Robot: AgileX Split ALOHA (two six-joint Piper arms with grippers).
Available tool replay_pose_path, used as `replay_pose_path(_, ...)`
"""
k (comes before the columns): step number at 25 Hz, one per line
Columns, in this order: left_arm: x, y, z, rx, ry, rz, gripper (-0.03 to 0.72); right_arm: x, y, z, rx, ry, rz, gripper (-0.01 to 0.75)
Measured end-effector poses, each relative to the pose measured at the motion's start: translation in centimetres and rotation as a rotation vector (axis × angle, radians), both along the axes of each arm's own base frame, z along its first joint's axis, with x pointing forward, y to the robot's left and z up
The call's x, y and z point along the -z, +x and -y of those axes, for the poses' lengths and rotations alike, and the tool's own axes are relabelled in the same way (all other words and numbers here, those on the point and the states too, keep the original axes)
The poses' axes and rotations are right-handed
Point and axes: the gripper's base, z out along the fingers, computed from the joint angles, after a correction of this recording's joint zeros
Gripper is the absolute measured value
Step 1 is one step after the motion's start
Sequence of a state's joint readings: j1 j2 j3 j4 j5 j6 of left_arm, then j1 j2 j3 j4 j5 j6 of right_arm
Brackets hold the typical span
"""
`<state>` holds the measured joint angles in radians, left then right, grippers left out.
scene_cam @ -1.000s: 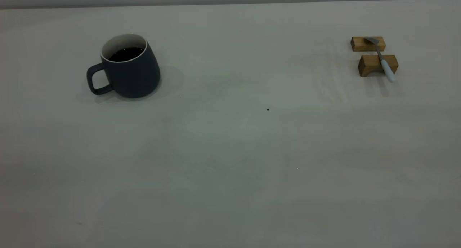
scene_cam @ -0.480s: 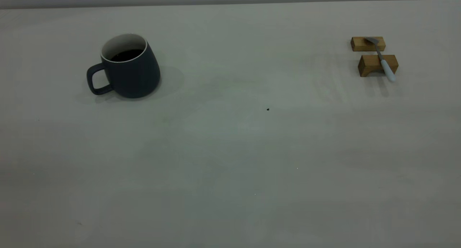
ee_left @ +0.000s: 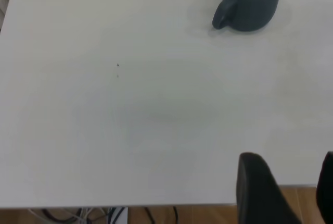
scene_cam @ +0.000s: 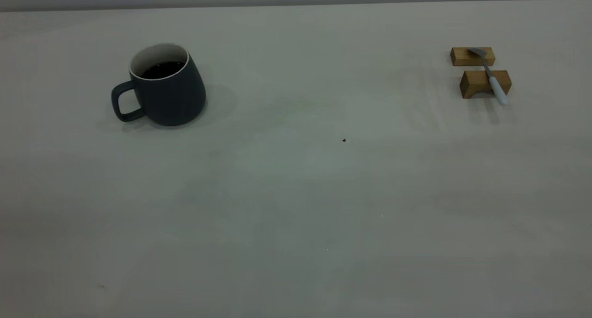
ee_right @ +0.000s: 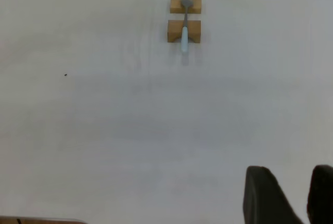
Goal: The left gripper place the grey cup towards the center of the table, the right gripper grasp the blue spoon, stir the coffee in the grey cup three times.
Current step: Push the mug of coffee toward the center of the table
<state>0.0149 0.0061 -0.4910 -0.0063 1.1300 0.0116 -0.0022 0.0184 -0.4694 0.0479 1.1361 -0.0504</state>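
**Both pincers held back at the table edge, cup and spoon untouched**

We see the squat slate-grey matte cup (scene_cam: 167, 89) with its white inside standing upright on the plain off-white table (scene_cam: 296, 207), its loop handle turned toward the table's left side in the exterior view. The dark brown-black coffee (scene_cam: 162, 69) sits below the rim.

In the left wrist view our left pincer (ee_left: 283, 190) hovers over the near edge of the table, its dark fingers (ee_left: 257, 187) spread apart with nothing between them. The cup (ee_left: 250, 2) lies well ahead of this pincer, far out of reach, and a tiny dark speck (ee_left: 117, 65) marks the table off to one side.

In the right wrist view our right pincer (ee_right: 289, 195) also hangs above the table's near part, its fingers (ee_right: 265, 195) parted and empty. Well ahead of it the slim spoon with grey metal bowl and pale blue handle (ee_right: 184, 30) lies across two small wooden blocks (ee_right: 184, 18), its bowl on the farther block and its handle pointing back toward the pincer, jutting past the nearer block.

Neither pincer shows in the exterior view. There the spoon (scene_cam: 491, 77) rests far to the right of the cup.
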Motion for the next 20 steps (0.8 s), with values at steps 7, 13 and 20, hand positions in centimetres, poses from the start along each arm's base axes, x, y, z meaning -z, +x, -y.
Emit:
replay_pose_path(7,-2.4,5.0,-0.1,0.024,0.031,-0.152,0.357,0.0,0.0,0.0,0.000,0.000,0.000,0.242)
replay_pose_path(13,-2.9,13.4,-0.2,0.062,0.054,-0.234,0.357,0.0,0.0,0.0,0.001,0.000,0.000,0.242)
replay_pose_path(20,2.0,22.2,-0.3,0.118,0.088,-0.360,0.357,0.0,0.0,0.0,0.001,0.000,0.000,0.242)
